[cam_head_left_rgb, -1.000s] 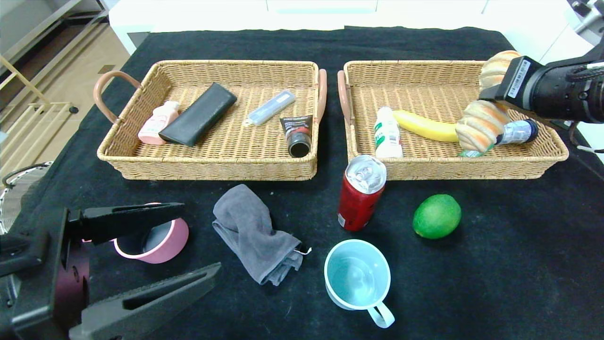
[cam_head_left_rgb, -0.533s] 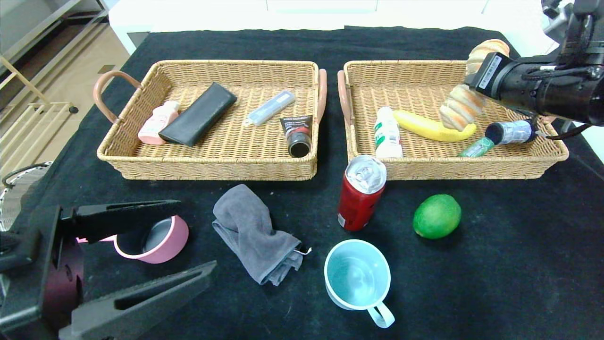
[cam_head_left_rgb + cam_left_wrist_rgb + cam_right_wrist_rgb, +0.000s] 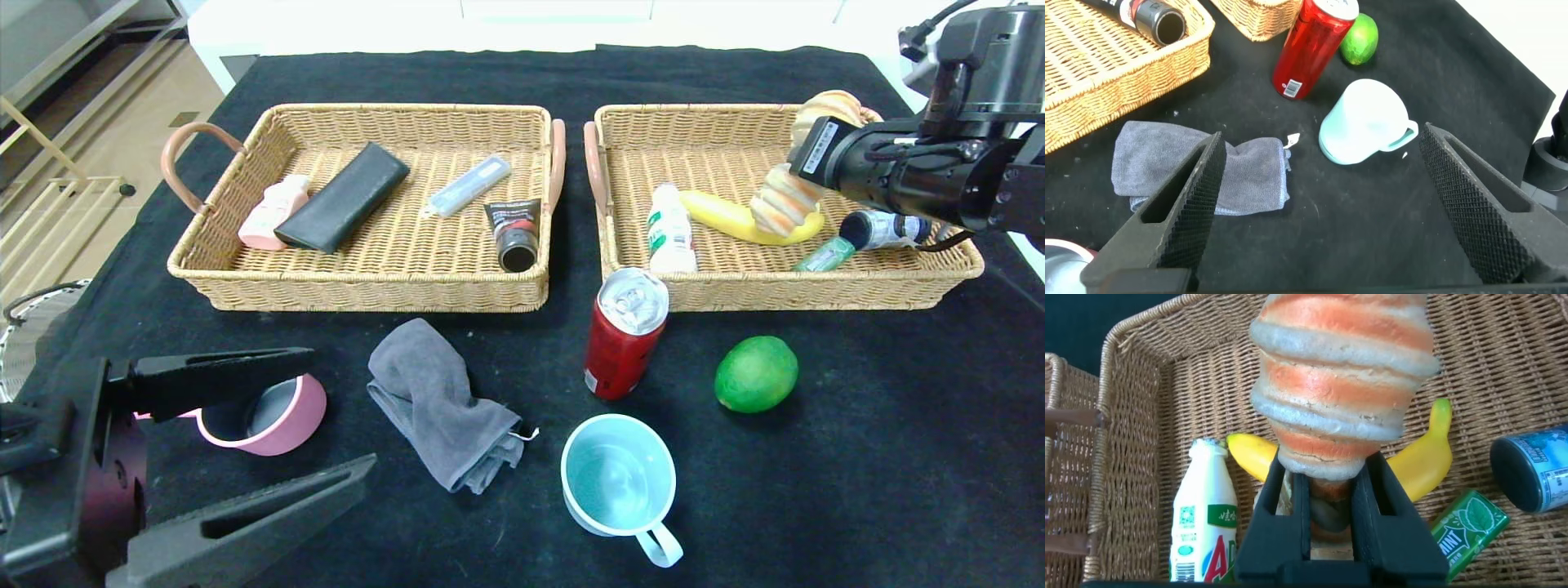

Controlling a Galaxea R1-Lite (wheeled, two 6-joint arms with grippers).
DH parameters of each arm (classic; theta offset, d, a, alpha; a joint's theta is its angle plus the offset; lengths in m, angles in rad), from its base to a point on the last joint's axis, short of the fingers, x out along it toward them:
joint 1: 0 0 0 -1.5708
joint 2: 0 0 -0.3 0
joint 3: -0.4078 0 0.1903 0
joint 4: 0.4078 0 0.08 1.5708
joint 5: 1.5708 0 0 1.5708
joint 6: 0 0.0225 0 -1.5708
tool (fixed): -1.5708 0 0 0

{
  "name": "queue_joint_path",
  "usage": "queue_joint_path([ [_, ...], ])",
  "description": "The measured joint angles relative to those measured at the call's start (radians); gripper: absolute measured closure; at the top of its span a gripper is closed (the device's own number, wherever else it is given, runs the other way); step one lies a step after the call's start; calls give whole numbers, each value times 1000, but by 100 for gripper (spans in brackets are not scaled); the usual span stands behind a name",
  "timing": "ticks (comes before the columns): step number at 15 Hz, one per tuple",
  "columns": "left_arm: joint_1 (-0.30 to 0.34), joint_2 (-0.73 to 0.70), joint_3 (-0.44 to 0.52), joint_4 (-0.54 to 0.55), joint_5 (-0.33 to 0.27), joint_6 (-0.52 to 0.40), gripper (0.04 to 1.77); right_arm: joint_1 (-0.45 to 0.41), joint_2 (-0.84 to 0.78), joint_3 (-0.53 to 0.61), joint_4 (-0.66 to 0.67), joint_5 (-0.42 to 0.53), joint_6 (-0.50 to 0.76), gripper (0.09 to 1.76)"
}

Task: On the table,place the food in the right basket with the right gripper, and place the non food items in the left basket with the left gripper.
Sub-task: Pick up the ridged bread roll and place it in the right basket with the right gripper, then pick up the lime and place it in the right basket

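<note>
Carried lower since before, the bread roll (image 3: 782, 204) hangs gripped in the right end effector (image 3: 1327, 508) over the banana (image 3: 731, 219); left end effector (image 3: 245, 445) gapes open above the bench (image 3: 857, 457).

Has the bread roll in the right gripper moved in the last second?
Yes. The bread roll, held by the right gripper, has shifted leftward and farther back, now above the banana in the right basket.

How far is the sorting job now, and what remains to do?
About halfway. The left basket holds four non-food items; the right basket holds a banana, a white drink bottle and more. The right gripper holds a spiral bread roll over it. Left on the table: red can, lime, grey cloth, blue mug, pink cup. The left gripper waits open.
</note>
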State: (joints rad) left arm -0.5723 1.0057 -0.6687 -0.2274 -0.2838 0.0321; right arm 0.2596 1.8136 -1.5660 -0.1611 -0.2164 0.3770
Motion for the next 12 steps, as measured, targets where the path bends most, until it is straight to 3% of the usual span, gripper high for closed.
queue_joint_path([
  [3, 0, 0, 0, -1, 0, 0, 9, 2, 1, 0, 1, 0, -11, 105],
  [6, 0, 0, 0, -1, 0, 0, 9, 4, 1, 1, 1, 0, -13, 76],
  [12, 0, 0, 0, -1, 0, 0, 9, 13, -1, 6, 3, 0, -13, 43],
])
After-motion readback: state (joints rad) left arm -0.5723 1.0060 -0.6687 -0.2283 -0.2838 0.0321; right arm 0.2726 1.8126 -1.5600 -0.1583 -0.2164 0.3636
